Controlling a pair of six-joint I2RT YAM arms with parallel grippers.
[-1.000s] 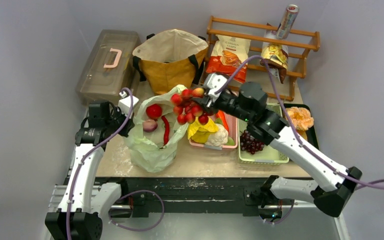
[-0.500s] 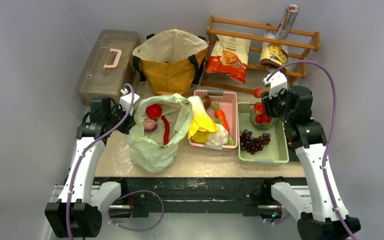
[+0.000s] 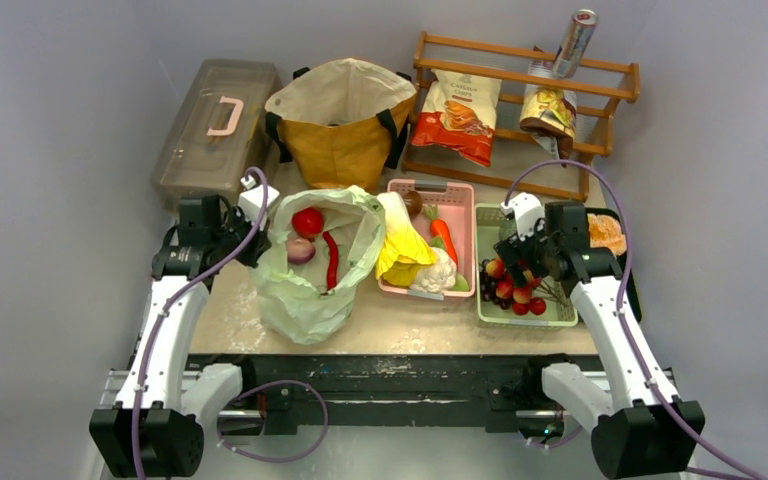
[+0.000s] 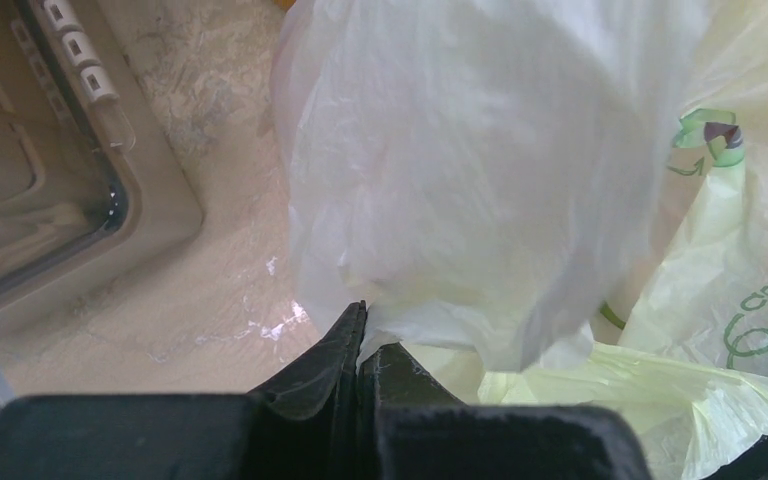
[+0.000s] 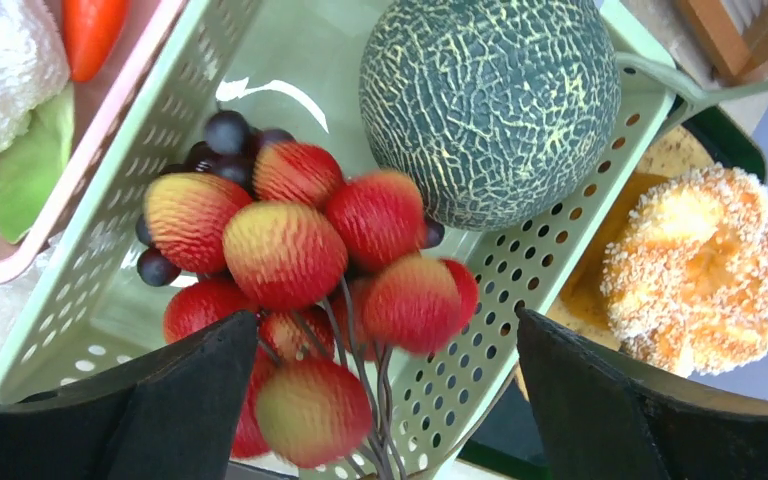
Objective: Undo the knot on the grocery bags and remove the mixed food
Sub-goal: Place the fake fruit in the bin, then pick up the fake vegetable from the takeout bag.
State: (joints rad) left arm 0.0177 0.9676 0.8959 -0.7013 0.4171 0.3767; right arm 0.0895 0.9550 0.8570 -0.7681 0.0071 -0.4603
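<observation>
The pale-green plastic bag (image 3: 310, 290) lies with its mouth wide open, and no knot shows. Inside it are a round red fruit (image 3: 307, 221), a red chilli (image 3: 332, 260) and a purple onion (image 3: 300, 250). My left gripper (image 3: 258, 243) is shut on the bag's thin left rim (image 4: 500, 180), pinched at the fingertips (image 4: 365, 330). My right gripper (image 5: 388, 318) hangs open over the green basket (image 5: 80, 260). A cluster of red fruits (image 5: 310, 290) lies loose between its fingers, beside the dark grapes (image 5: 225, 135) and the green melon (image 5: 490, 105). The mustard tote (image 3: 345, 120) stands open behind.
A pink basket (image 3: 460, 200) between bag and green basket (image 3: 525, 318) holds cabbage (image 3: 400, 250), carrot and cauliflower. The grey lidded box (image 3: 215, 130) sits at the back left. A wooden rack (image 3: 520, 100) with chip bags and a can is at the back right. A sugared bun (image 3: 605, 232) lies on a black tray.
My right arm carried the red fruit cluster from above the plastic bag rightward to the green basket, lowered it and opened its jaws, letting it go. The left arm has not moved.
</observation>
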